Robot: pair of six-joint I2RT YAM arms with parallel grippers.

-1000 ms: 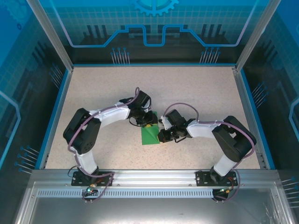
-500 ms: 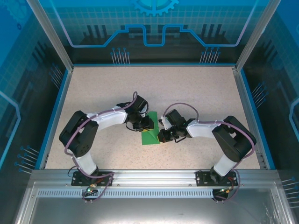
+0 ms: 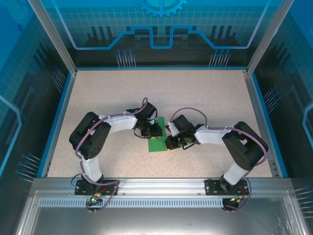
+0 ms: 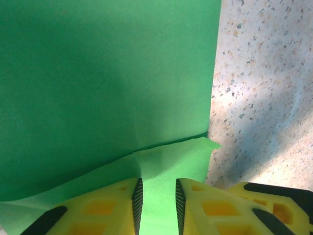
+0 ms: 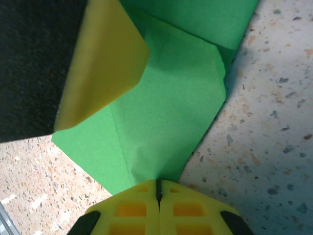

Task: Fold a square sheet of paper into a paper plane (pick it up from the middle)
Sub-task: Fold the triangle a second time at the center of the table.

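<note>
Speckled table (image 3: 210, 98): square sheet of paper (image 3: 157, 139) folded in half, one corner turned over. Left gripper (image 4: 157, 200), 9 o'clock, slightly parted; right gripper (image 5: 158, 188), 3 o'clock, closed.

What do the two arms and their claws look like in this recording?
The left arm and right arm both have white link covers between bulky black joints, and a lilac cable loops along each. The left claw and right claw have blocky yellow fingers with moulded pockets, black inserts and ribbed black inner pads.
</note>
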